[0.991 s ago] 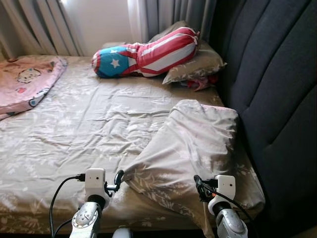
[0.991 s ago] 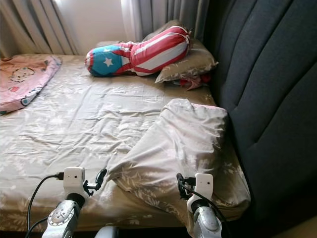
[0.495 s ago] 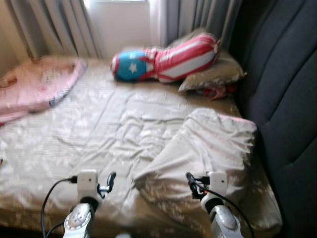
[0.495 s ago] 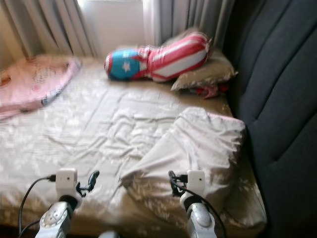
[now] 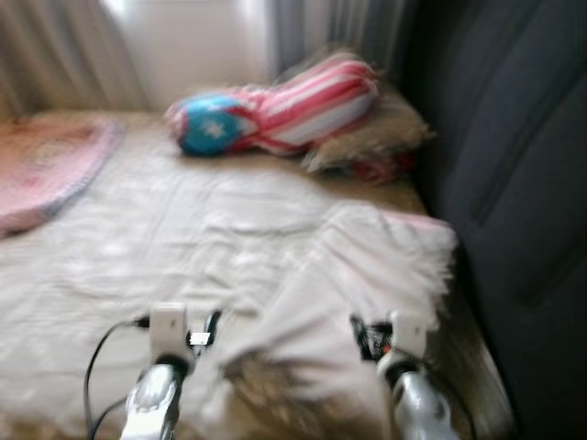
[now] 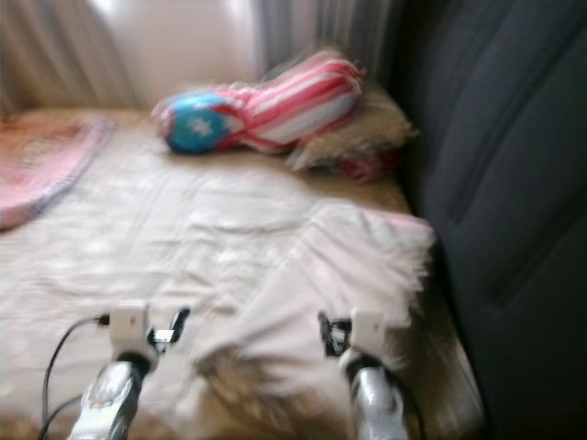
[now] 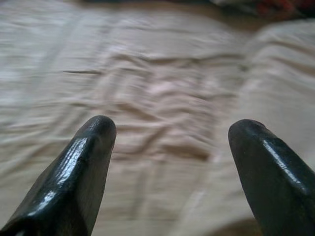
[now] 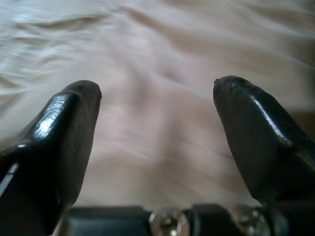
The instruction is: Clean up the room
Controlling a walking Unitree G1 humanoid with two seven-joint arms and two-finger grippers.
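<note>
A beige floral pillow (image 5: 367, 275) lies crumpled on the bed's near right side, by the dark headboard. The bed sheet (image 5: 165, 220) is wrinkled. My left gripper (image 5: 211, 323) is held low over the sheet, left of the pillow's near corner, open with nothing between its fingers (image 7: 78, 162). My right gripper (image 5: 359, 332) is held over the pillow's near part, open as well, with pillow cloth (image 8: 157, 113) beneath its fingers (image 8: 64, 128). The picture is blurred.
A star-and-stripes bolster (image 5: 275, 105) lies on a second beige pillow (image 5: 376, 137) at the far end by the curtains (image 5: 55, 46). A pink blanket (image 5: 46, 165) lies at far left. The padded dark headboard (image 5: 514, 156) runs along the right.
The whole picture has shifted and blurred, so the camera has moved. Both grippers hold the same low pose over the bed, open as before.
</note>
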